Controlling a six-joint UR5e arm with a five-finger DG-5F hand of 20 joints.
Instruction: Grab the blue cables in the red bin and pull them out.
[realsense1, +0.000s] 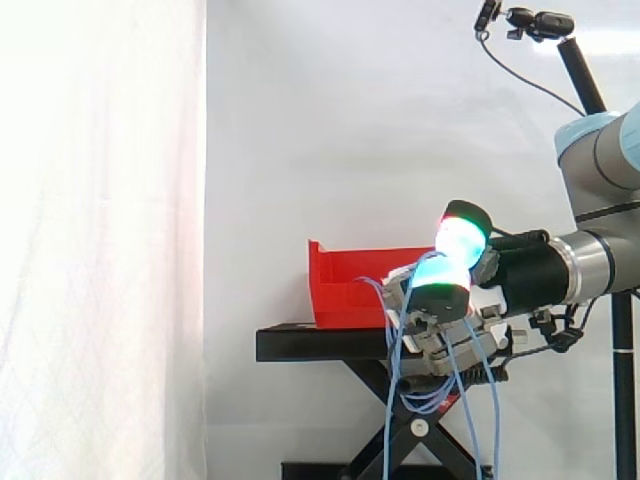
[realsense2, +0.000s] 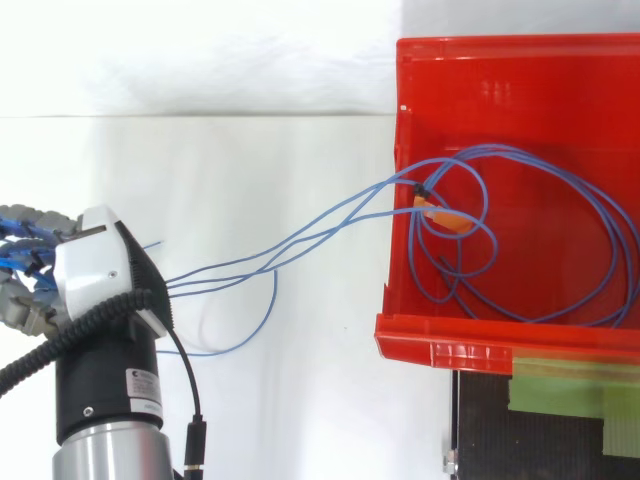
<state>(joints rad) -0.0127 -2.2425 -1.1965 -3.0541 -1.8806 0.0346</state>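
The hand (realsense2: 95, 265) hangs well clear of the red bin (realsense2: 440, 345), with open room between them. Its fingers (realsense1: 441, 297) are curled round the blue cables (realsense2: 300, 238), clamping a bunch. Loose loops dangle beneath them, below the top edge of the black stand (realsense1: 320, 343). From the fingers the strands cross the gap, pass over the bin's nearest wall and end in coils on its floor beside an orange tag (realsense2: 445, 218).

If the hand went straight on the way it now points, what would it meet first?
Probably nothing near. In the top view the hand, shut on the blue cables, points past the red bin, which lies to its side. Only the white curtain seems ahead.
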